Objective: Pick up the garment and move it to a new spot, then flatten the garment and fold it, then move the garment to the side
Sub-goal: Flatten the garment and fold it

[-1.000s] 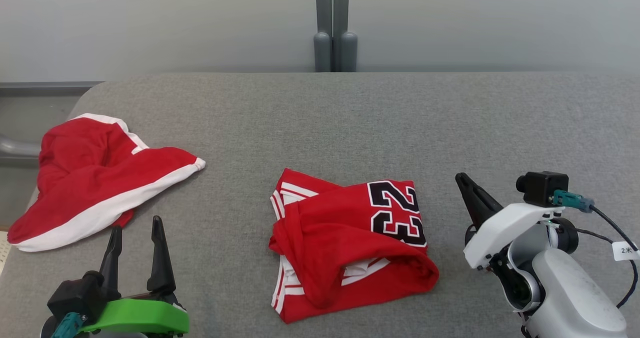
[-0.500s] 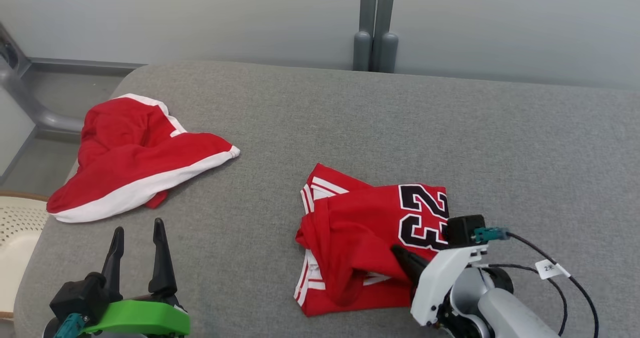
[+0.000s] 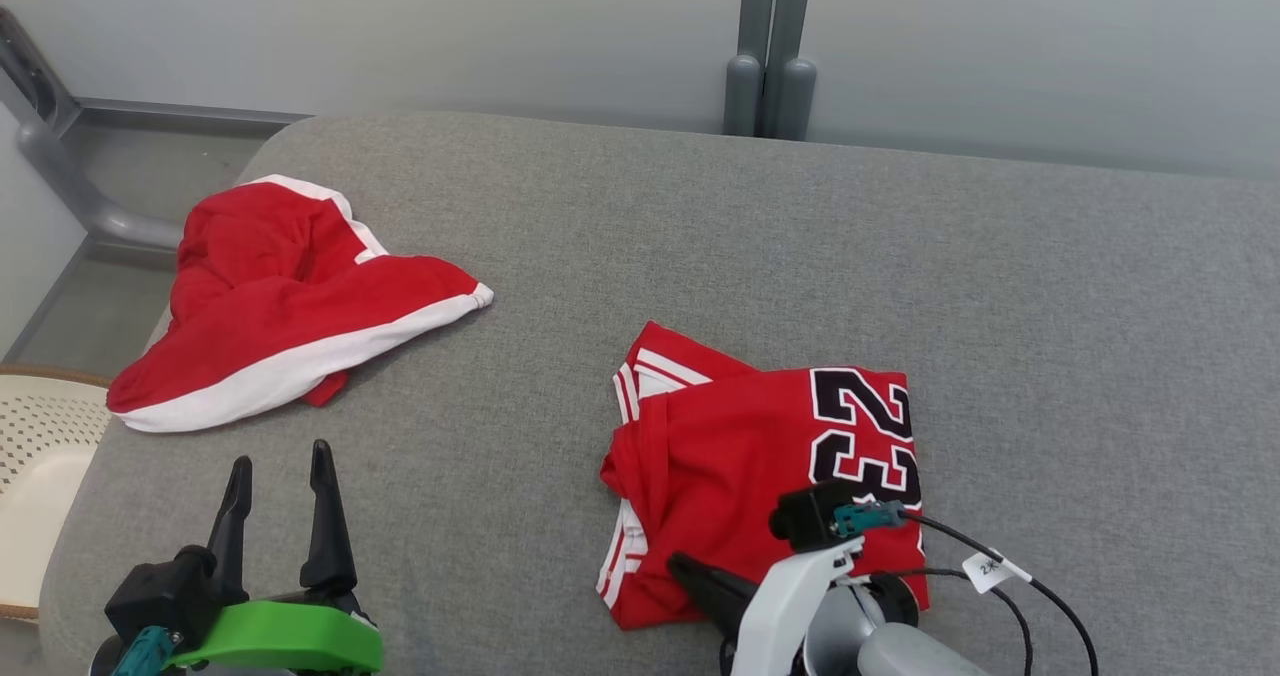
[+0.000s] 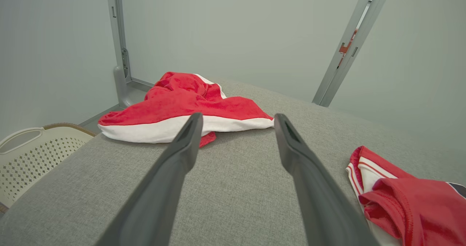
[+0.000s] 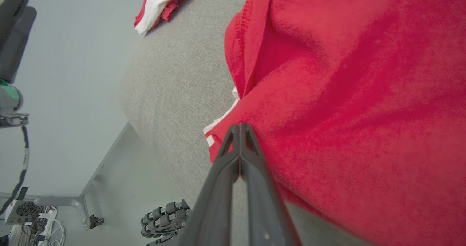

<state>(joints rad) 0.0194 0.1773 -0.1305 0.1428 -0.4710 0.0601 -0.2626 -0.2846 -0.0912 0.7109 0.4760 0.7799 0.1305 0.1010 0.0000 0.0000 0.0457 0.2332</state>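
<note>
The garment (image 3: 760,436), a red jersey with a black "23", lies folded on the grey padded table (image 3: 700,236), right of centre. My right gripper (image 3: 682,564) is shut, its fingers lying low along the jersey's near edge and pointing left. In the right wrist view the closed fingertips (image 5: 239,126) sit at the corner of the red cloth (image 5: 346,93), and I see no cloth pinched between them. My left gripper (image 3: 277,456) stands open and empty at the lower left, well clear of the jersey (image 4: 411,206). Its fingers (image 4: 182,155) point at bare table.
A second red garment with a white hem (image 3: 280,316) lies crumpled at the table's left end, also in the left wrist view (image 4: 189,100). A cream perforated basket (image 3: 40,436) sits below the left edge. A grey post (image 3: 770,56) stands behind the table.
The head camera has swung left. My right gripper swept from right of the jersey leftward across its near part, and the raised fold there now lies flatter. The left arm kept still.
</note>
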